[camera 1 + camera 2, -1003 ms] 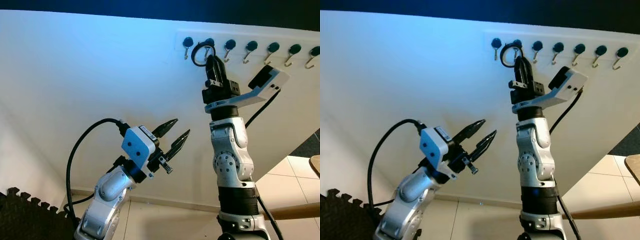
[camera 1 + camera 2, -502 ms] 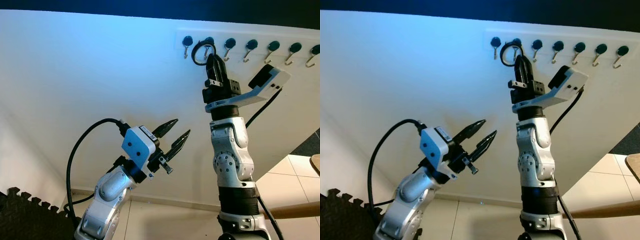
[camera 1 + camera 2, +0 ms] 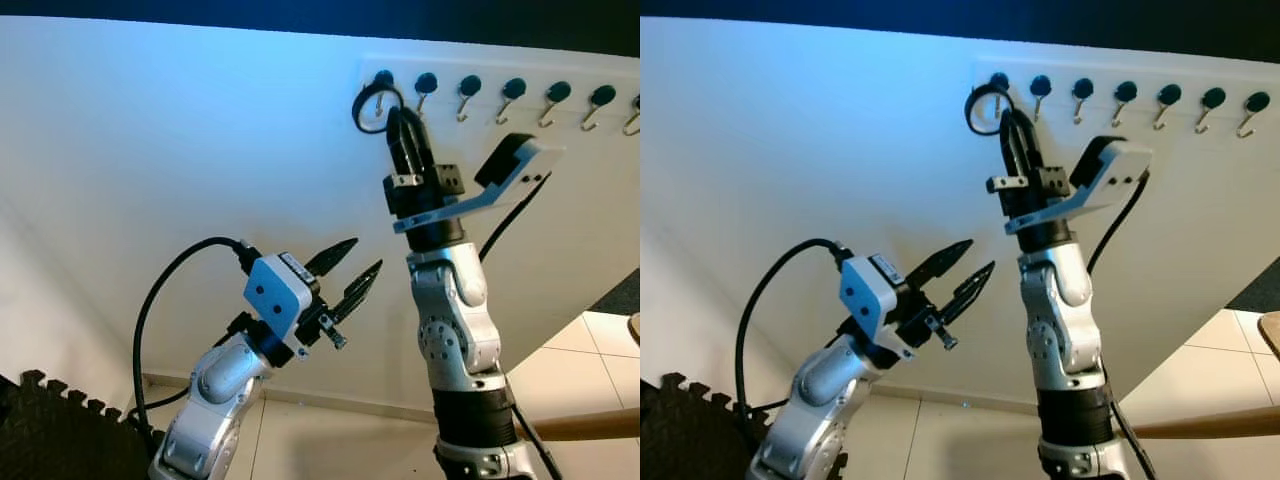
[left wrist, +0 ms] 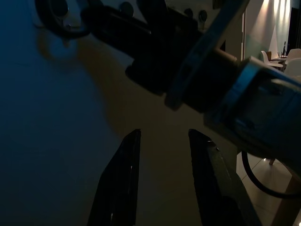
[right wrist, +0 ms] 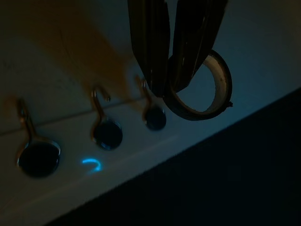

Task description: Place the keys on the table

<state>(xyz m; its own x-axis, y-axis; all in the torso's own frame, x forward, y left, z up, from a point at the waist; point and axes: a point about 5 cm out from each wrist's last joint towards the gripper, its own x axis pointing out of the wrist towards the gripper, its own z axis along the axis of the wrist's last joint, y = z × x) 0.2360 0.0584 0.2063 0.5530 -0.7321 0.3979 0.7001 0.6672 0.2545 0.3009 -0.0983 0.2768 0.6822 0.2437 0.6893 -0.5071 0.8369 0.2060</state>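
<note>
Between right claw [image 5: 171, 70] fingers, key ring [image 5: 202, 87]

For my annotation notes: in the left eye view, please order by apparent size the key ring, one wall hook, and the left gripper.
1. left gripper, though it is nearer the camera
2. key ring
3. wall hook

1. I see a white hook rail [image 3: 500, 75] fixed high on the wall [image 3: 150, 150], carrying a row of dark-capped hooks [image 3: 469, 92].
2. A dark ring [image 3: 372, 105] is held in my right gripper beside the leftmost hook [image 3: 381, 88].
3. Low down, pale floor tiles [image 3: 590, 350] meet the wall, with a dark foam mat [image 3: 60, 430] on my left.
</note>
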